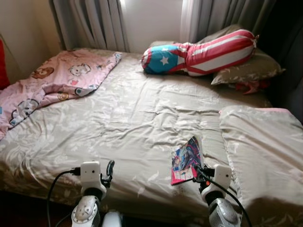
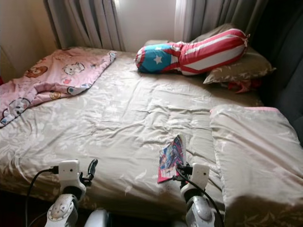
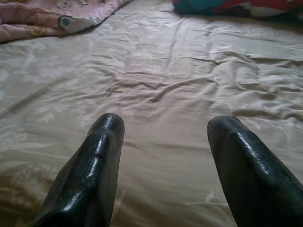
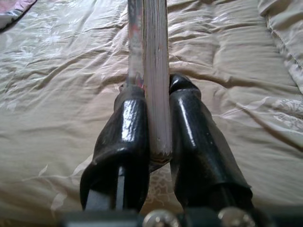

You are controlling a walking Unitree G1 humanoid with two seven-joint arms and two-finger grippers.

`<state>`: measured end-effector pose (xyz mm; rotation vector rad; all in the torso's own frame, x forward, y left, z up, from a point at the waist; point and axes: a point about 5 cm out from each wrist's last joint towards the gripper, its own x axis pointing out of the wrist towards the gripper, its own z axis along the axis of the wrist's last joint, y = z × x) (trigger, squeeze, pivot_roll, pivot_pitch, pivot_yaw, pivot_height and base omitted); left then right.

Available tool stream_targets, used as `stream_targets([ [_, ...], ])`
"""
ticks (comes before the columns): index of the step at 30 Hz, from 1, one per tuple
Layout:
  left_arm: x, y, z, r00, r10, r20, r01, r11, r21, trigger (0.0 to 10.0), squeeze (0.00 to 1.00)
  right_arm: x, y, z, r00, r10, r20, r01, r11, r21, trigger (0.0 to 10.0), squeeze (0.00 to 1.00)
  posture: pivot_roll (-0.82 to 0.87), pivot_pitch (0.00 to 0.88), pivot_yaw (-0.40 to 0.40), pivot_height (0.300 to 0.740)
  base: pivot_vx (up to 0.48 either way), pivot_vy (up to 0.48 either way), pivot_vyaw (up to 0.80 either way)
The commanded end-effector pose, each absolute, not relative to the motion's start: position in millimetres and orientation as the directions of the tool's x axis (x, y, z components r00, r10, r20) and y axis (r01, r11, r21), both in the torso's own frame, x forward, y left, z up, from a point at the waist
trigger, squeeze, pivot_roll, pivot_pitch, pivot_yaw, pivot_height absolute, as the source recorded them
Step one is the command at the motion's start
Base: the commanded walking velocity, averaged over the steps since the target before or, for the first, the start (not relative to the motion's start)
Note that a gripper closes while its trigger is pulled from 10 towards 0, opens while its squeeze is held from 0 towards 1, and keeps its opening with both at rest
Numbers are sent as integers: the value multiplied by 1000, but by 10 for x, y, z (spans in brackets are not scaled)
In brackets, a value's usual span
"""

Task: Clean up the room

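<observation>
A thin colourful comic book (image 1: 187,160) stands on edge above the beige bedspread (image 1: 137,118) near the bed's front edge. My right gripper (image 4: 156,90) is shut on the comic book (image 4: 154,61), its two black fingers (image 4: 125,123) pressing the pages from both sides. My left gripper (image 3: 163,125) hovers low over the bedspread at the front left, open, with nothing between its fingers (image 3: 94,161). In the left eye view the left gripper (image 1: 109,171) sits just above the bed's front edge.
A pink cartoon blanket (image 1: 52,82) lies crumpled at the back left. A star-and-stripes bolster (image 1: 201,52) rests on a beige pillow (image 1: 248,68) by the curtains. A folded beige quilt (image 1: 265,151) covers the right side. Dark floor shows below the bed edge.
</observation>
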<state>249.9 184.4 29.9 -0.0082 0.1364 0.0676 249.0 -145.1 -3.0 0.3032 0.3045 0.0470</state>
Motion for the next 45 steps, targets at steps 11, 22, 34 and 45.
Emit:
stream_targets([
  [11, 2554, 1827, 364, 992, 50, -118, -53, 998, -19, 10000, 0, 2571, -1400, 78, 969, 112, -221, -36, 946, 323, 10000, 0, -30, 0, -60, 649, 0, 0, 0],
  [22, 2549, 1828, 372, 992, 48, -113, -51, 999, -16, 10000, 0, 2578, -1365, 84, 967, 140, -215, -61, 940, 336, 10000, 0, -25, 0, -63, 649, 250, 0, 0],
  [34, 2542, 1839, 380, 992, 50, -112, -51, 999, -10, 10000, 0, 2696, -1424, 72, 963, 128, -239, -41, 940, 338, 10000, 0, -22, 15, -62, 649, 206, 0, 0],
  [45, 2500, 1861, 404, 993, 41, -110, -41, 999, 1, 10000, 0, 2993, -1603, 127, 953, 59, -297, 108, 850, 516, 10000, 0, 2, 49, -52, 649, 0, 0, 0],
])
